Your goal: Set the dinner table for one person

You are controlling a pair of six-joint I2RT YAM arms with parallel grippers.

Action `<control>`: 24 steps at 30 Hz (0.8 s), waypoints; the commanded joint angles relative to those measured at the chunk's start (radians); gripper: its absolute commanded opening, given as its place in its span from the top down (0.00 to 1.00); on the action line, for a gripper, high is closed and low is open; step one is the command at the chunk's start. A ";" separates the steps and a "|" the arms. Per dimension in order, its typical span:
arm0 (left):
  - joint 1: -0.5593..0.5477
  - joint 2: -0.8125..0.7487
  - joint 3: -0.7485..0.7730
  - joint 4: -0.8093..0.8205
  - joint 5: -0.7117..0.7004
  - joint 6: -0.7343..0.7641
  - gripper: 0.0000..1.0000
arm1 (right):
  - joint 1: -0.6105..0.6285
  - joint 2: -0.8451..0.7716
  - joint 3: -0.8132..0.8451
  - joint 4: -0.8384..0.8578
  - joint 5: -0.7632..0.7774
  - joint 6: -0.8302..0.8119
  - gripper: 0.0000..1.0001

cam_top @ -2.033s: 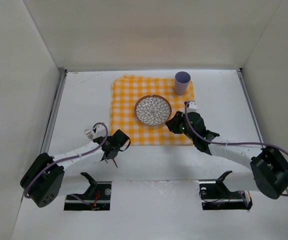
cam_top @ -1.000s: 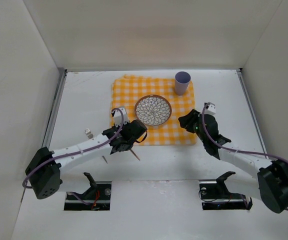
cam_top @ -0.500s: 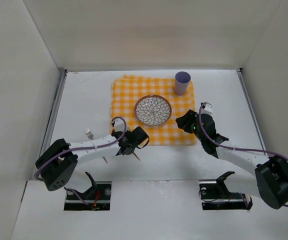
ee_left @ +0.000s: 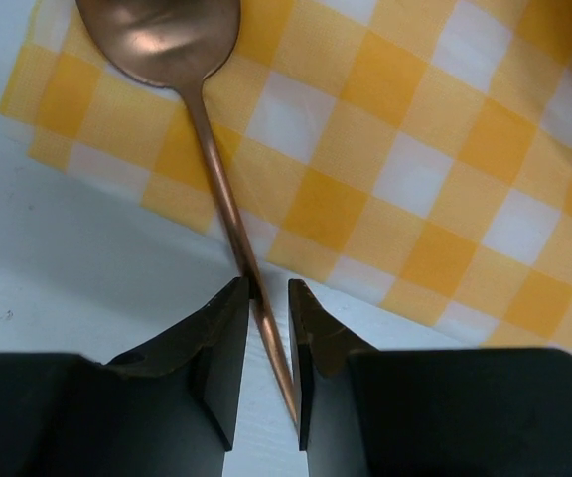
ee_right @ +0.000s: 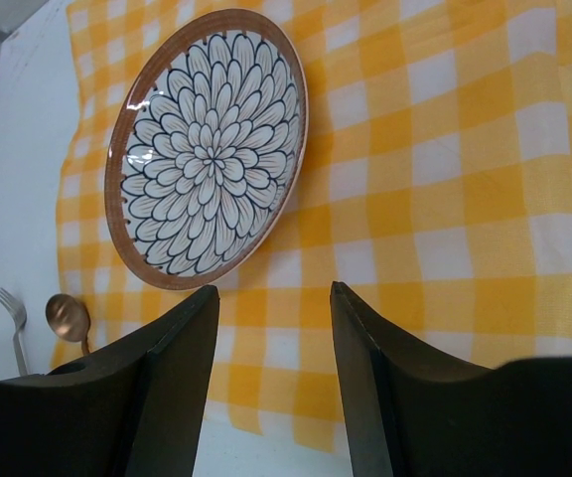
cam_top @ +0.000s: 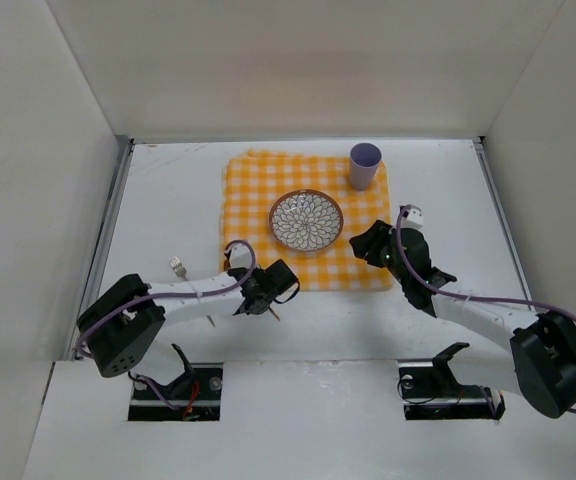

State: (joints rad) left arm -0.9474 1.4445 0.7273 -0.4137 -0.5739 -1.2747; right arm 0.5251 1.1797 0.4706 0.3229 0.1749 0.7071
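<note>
Across the middle of the overhead view lies one white dinner table, carrying one checkered cloth, one patterned plate at its centre and one lilac cup at its upper right corner; one copper spoon rests bowl-on-cloth at the lower left corner, handle slanting down-right between the nearer left gripper, jaws narrowly apart, unclamped; one fork sits further left; the right gripper hovers half-wide, empty

Copper spoon: bowl on checkered cloth, handle crossing cloth edge onto white surface, between black fingers.
</note>
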 commanded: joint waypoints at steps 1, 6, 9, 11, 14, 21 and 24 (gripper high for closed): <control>-0.020 -0.029 -0.043 -0.069 0.013 -0.043 0.80 | 0.011 -0.002 0.049 0.050 -0.003 -0.014 0.45; -0.023 -0.072 -0.075 -0.068 -0.003 -0.069 0.80 | 0.013 0.005 0.048 0.051 -0.006 -0.012 0.45; -0.014 -0.049 -0.083 -0.054 0.015 -0.064 0.80 | 0.014 -0.003 0.049 0.051 0.003 -0.017 0.45; -0.014 -0.029 -0.080 -0.051 0.019 -0.057 0.80 | 0.014 0.000 0.049 0.050 0.005 -0.018 0.45; -0.012 -0.018 -0.100 -0.051 0.012 -0.048 0.80 | 0.014 -0.008 0.048 0.048 -0.003 -0.015 0.45; 0.008 -0.009 -0.135 -0.042 0.012 -0.043 0.77 | 0.014 -0.018 0.043 0.048 0.000 -0.015 0.44; 0.002 0.013 -0.132 -0.024 0.022 -0.028 0.81 | 0.014 -0.020 0.045 0.047 0.006 -0.017 0.44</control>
State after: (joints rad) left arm -0.9489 1.4036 0.6434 -0.3965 -0.6041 -1.3159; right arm 0.5255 1.1786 0.4770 0.3229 0.1753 0.7033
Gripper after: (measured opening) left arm 0.198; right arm 0.556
